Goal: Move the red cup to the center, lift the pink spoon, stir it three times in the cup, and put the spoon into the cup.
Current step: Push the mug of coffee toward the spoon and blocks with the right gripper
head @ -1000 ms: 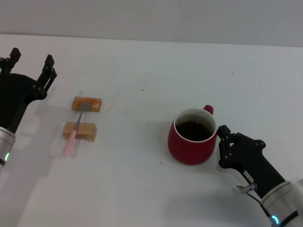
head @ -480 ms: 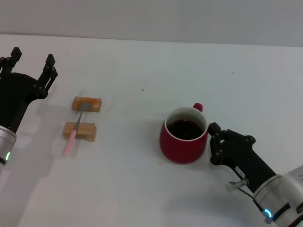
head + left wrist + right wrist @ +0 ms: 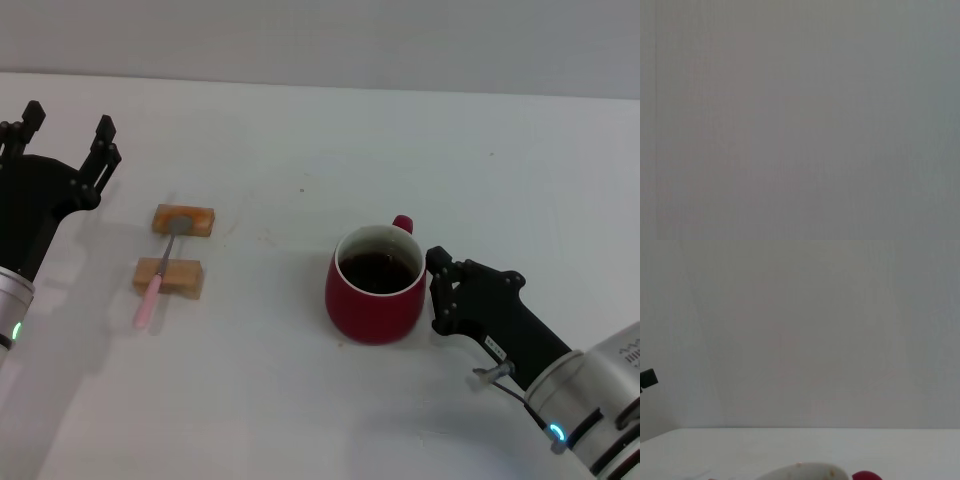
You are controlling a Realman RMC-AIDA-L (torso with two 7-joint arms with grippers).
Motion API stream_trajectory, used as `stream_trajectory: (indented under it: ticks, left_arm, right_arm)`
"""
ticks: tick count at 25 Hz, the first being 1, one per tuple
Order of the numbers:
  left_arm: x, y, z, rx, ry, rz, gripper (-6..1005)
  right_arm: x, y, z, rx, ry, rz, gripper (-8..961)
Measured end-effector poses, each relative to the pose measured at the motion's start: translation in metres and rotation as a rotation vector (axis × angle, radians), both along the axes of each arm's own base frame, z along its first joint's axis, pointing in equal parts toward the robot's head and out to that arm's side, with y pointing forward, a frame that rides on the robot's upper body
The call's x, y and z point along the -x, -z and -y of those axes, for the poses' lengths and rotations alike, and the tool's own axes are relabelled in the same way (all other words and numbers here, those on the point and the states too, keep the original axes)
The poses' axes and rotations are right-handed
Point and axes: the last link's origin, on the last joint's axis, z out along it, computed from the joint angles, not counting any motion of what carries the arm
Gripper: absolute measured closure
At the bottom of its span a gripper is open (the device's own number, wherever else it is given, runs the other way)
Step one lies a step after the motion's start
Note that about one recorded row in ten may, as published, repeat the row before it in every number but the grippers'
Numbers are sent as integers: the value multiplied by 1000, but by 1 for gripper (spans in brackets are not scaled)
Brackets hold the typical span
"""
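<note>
The step in hand is judged to be the moving of the red cup to the center of the table, and it is best done by a low, level push kept against the cup's wall below its rim, so that the dark liquid inside is not slopped and the cup is not tipped; the pace should be kept slow, and the cup should be stopped short of the spoon's resting place. In the head view the cup is seen upright a little toward 4 o'clock of the table's middle, its handle pointing to about 1 o'clock. The right gripper is laid low against the cup's side at 3 o'clock, touching it; its forearm is stretched away toward 4 o'clock, out to the frame's corner. Whether its fingers are spread or closed cannot be told, and nothing is seen to be clasped. The pink spoon is found well apart at 9 o'clock, laid across two small tan blocks, untouched. The left gripper is held parked at 10 o'clock, fingers spread wide and empty.
</note>
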Motion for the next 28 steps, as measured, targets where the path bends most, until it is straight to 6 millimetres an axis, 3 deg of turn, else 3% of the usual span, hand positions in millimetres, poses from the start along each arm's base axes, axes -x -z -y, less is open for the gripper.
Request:
stream_trajectory:
  ticks: [21,28]
  left_arm:
    - [-2,0,-2,0,5,0,224]
    - [-1,0,-2,0,4,0,224]
  right_arm:
    - [8,-1,-10,-8,-25,0,954]
    - [0,-5,-5,-29,5,-10,954]
